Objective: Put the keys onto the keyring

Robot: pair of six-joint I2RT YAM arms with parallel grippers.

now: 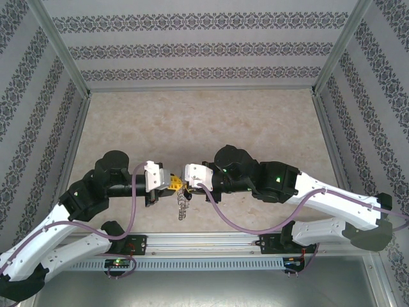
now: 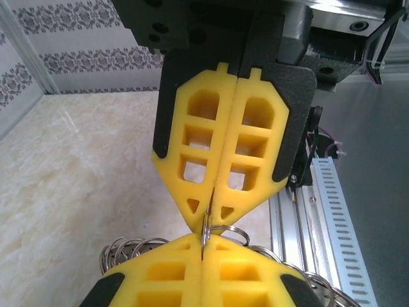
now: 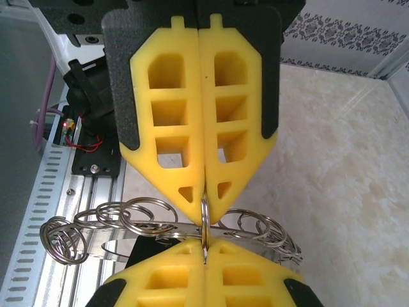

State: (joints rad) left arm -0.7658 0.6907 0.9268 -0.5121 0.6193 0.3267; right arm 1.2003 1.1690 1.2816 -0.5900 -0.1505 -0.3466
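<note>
The keyring [image 3: 153, 220] is gleaming as polished grey metal, its thin wire loops catching bright glints. The yellow jaws are looking like matt, slightly grainy moulded plastic, backed by dull black plastic. The desk [image 3: 345, 160] is showing a smooth, glossy, marble-like finish. The slotted rail [image 3: 45, 192] is shining as brushed metal.

Close to the table's [image 1: 192, 121] near edge, midway along it, the left gripper [image 1: 172, 185] and right gripper [image 1: 186, 186] meet tip to tip, with the keyring [image 1: 183, 204] hanging beneath them.
</note>
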